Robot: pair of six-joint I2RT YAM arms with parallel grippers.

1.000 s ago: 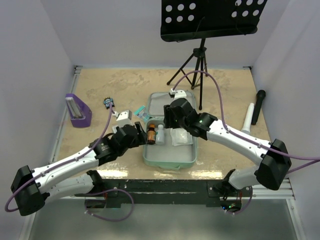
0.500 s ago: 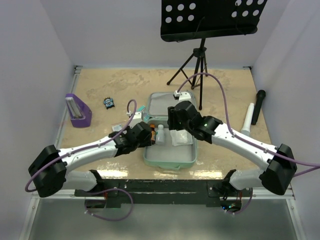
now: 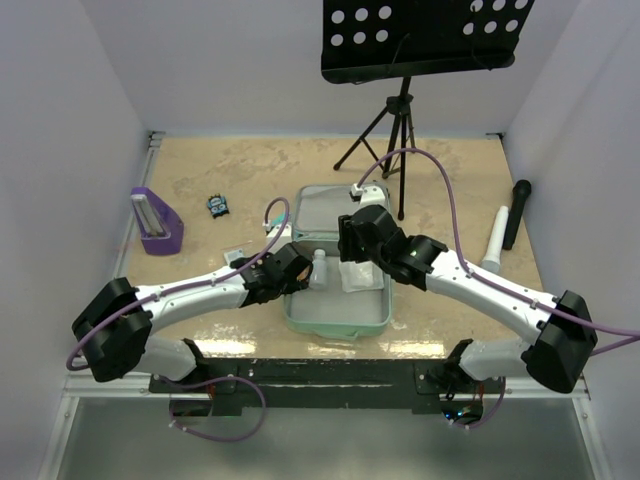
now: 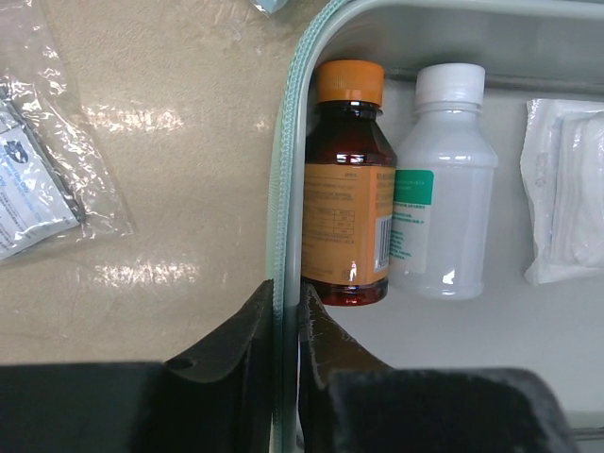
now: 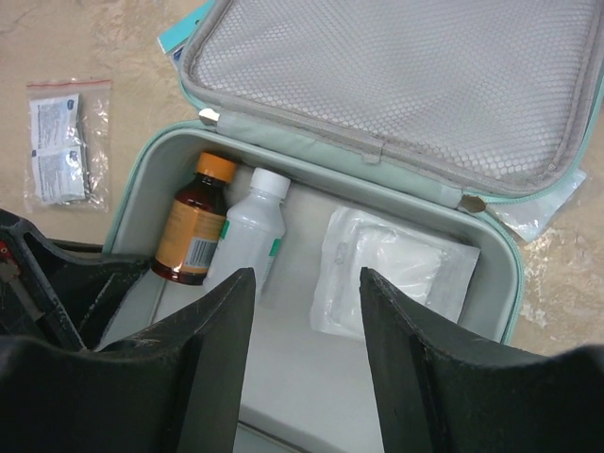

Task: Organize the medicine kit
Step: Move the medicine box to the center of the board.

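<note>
The mint-green medicine kit (image 3: 340, 325) lies open in the middle of the table, its mesh-lined lid (image 5: 406, 75) folded back. Inside, an amber bottle (image 4: 347, 217) with an orange cap lies against the left wall. A white bottle (image 4: 444, 208) is beside it, and a white gauze pack (image 5: 396, 274) lies to the right. My left gripper (image 4: 286, 297) is shut on the kit's left wall (image 4: 293, 189), one finger outside and one inside, just below the amber bottle. My right gripper (image 5: 307, 283) hangs open over the kit's interior with nothing between its fingers.
A clear bag of sachets (image 4: 38, 179) lies on the table left of the kit. A purple stand (image 3: 155, 220) and a small blue item (image 3: 217, 205) sit at the far left. A music-stand tripod (image 3: 395, 130) stands behind the kit. A white tube (image 3: 497, 235) and a black stick (image 3: 517, 212) lie at the right.
My left arm has come down onto the kit's left edge, and its jaws have closed on the wall. The right gripper has shifted slightly and stays open.
</note>
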